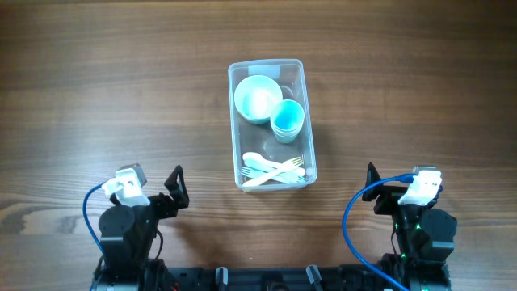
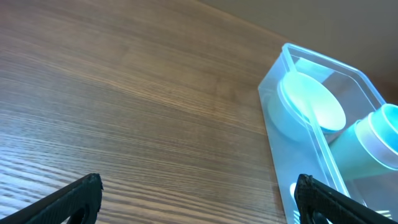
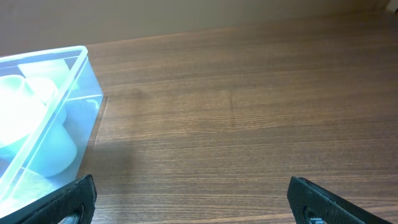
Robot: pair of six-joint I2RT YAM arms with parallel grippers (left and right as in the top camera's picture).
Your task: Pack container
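The clear plastic container (image 1: 311,121) stands in the middle of the wooden table. Inside it lie a pale mint bowl (image 1: 258,98), stacked blue cups (image 1: 287,120) and cream plastic cutlery (image 1: 271,170). The container also shows at the right of the left wrist view (image 2: 273,127) and at the left of the right wrist view (image 3: 81,74). My left gripper (image 1: 176,190) is open and empty near the front left, well clear of the container. My right gripper (image 1: 373,187) is open and empty near the front right.
Bare wood-grain table (image 1: 97,97) lies on all sides of the container. Blue cables run along both arms at the front edge.
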